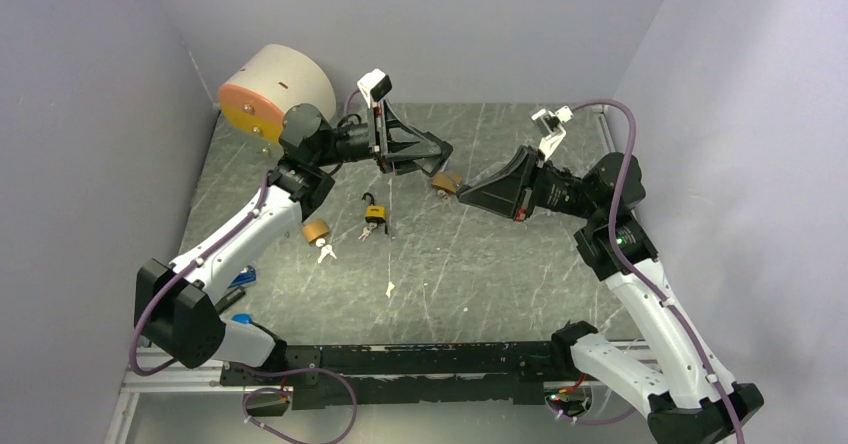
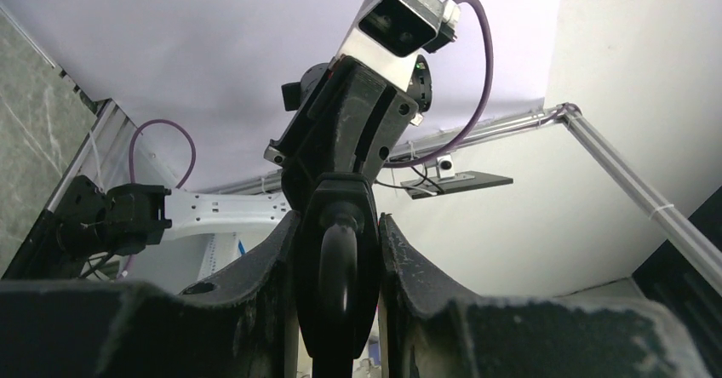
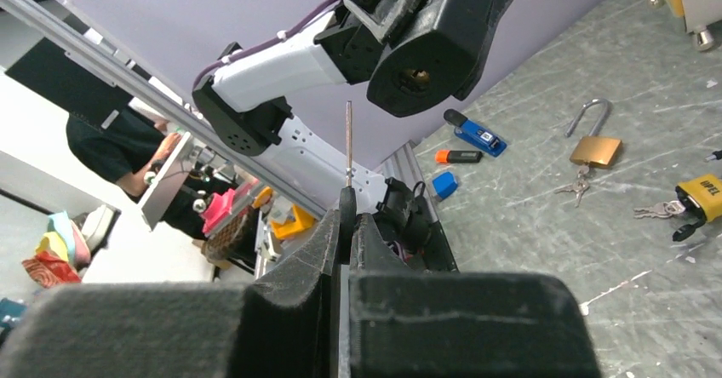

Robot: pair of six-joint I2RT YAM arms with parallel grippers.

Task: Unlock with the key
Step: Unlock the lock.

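The top camera hangs high above and behind the arm bases. It looks down from far off on the whole table [image 1: 500, 264], with the yellow padlock [image 1: 373, 211] near mid-view. The right wrist camera sits just behind the right gripper [image 3: 347, 216], very close. It faces across the table toward the left arm [image 3: 272, 63], and the yellow padlock lies at its right edge. The left wrist camera sits equally close behind the left gripper [image 2: 338, 233], tilted upward at the right arm [image 2: 226, 209]. Top and right wrist views share the yellow padlock and left arm. Top and left wrist views share the right arm.
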